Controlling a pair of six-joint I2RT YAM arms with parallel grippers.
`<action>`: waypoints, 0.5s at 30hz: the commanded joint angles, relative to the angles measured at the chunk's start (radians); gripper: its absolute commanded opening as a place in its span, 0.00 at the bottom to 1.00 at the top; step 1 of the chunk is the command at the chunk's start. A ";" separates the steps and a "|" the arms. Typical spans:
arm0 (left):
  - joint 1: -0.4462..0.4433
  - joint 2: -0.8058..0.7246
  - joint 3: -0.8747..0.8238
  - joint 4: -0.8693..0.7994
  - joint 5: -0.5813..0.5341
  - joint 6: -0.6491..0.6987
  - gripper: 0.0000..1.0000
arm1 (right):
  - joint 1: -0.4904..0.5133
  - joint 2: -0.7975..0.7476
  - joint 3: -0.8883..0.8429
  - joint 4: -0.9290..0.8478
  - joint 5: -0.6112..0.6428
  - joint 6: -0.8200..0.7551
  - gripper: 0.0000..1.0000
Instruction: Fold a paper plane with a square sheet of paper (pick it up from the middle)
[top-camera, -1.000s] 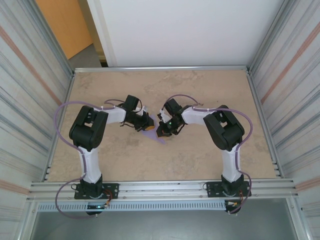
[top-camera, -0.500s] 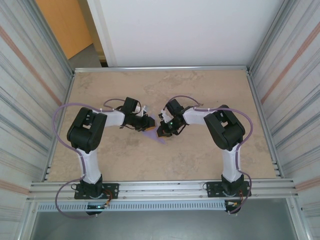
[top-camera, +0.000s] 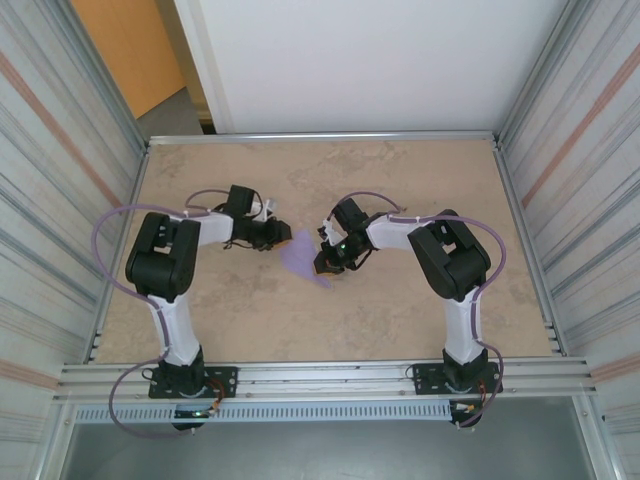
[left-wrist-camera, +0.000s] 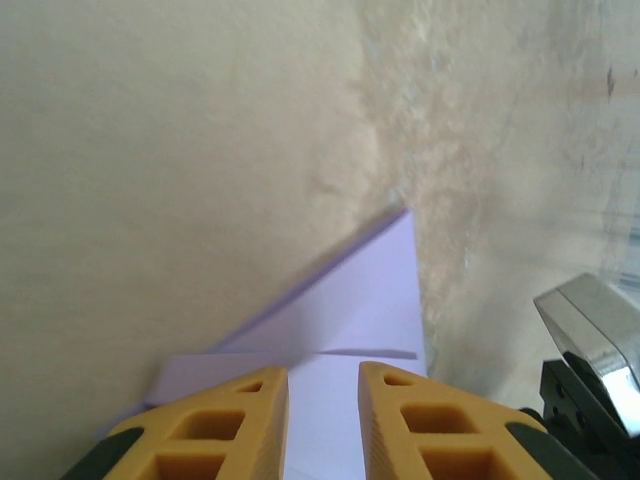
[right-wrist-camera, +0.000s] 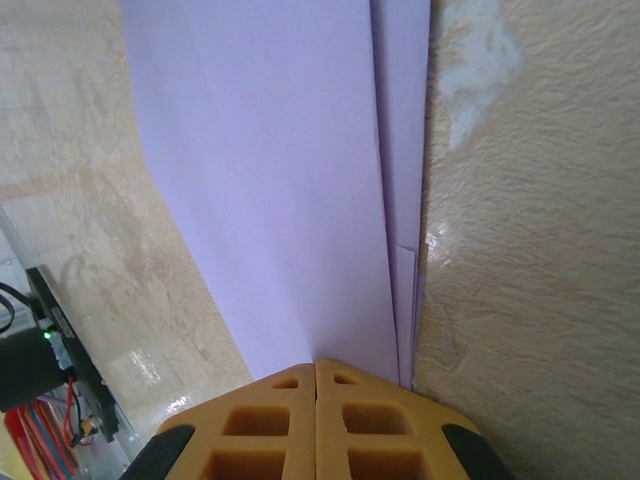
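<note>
Robotics lab test cell, by the look of the fittings. Left arm (top-camera: 170, 265) and right arm (top-camera: 447, 258) bolted to an aluminium rail (top-camera: 320, 378) at the near edge of a beige, stone-patterned table (top-camera: 400, 320). Fenced in by corrugated metal side walls (top-camera: 50, 150) and a white back panel (top-camera: 350, 60). Loose lilac cable (top-camera: 97, 245) looped off an arm. Past the panel, an orange door (top-camera: 120, 50) and grey floor (top-camera: 185, 110).

- Your paper plane (right-wrist-camera: 280, 180) runs off the top of the right wrist view; the right gripper (right-wrist-camera: 316, 372) hides its near end, so you cannot tell if it is pinched.
- In the left wrist view, the left gripper (left-wrist-camera: 323, 390) covers its near part; a shiny block (left-wrist-camera: 590, 325) is cut by the right edge.
</note>
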 joint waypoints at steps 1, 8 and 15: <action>0.053 0.046 0.036 -0.039 -0.157 0.055 0.26 | -0.018 0.065 -0.064 -0.182 0.160 0.027 0.08; 0.068 0.079 0.139 -0.137 -0.194 0.078 0.25 | -0.017 0.036 -0.062 -0.142 0.112 0.042 0.09; 0.078 -0.021 0.147 -0.133 -0.151 0.040 0.26 | -0.020 -0.059 -0.016 0.018 -0.008 0.126 0.19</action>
